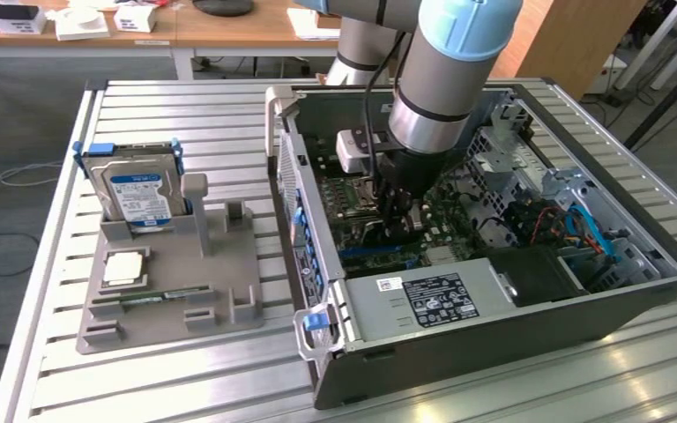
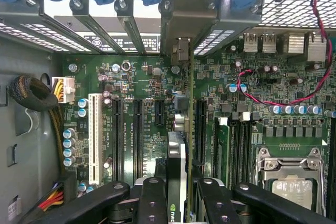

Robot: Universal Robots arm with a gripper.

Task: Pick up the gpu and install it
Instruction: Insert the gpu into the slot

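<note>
My gripper (image 2: pixel 181 188) is shut on the gpu (image 2: pixel 177 156), which I see edge-on between the black fingers (image 2: pixel 152 195). The card stands upright over the green motherboard (image 2: pixel 136 82), among the long black expansion slots (image 2: pixel 137 129). Its silver end bracket (image 2: pixel 185 17) reaches up to the rear slot openings under the blue latches. In the exterior view the gripper (image 1: pixel 400 211) is low inside the open computer case (image 1: pixel 492 352), above the motherboard, and the arm hides most of the card.
A grey holder (image 1: pixel 174 291) stands at the exterior view's left with a hard drive (image 1: pixel 138 189), a processor (image 1: pixel 124 267) and a RAM stick (image 1: pixel 151 300). Inside the case are the power supply (image 1: pixel 427 300), red-black wires (image 2: pixel 252 95) and the processor socket (image 2: pixel 291 177).
</note>
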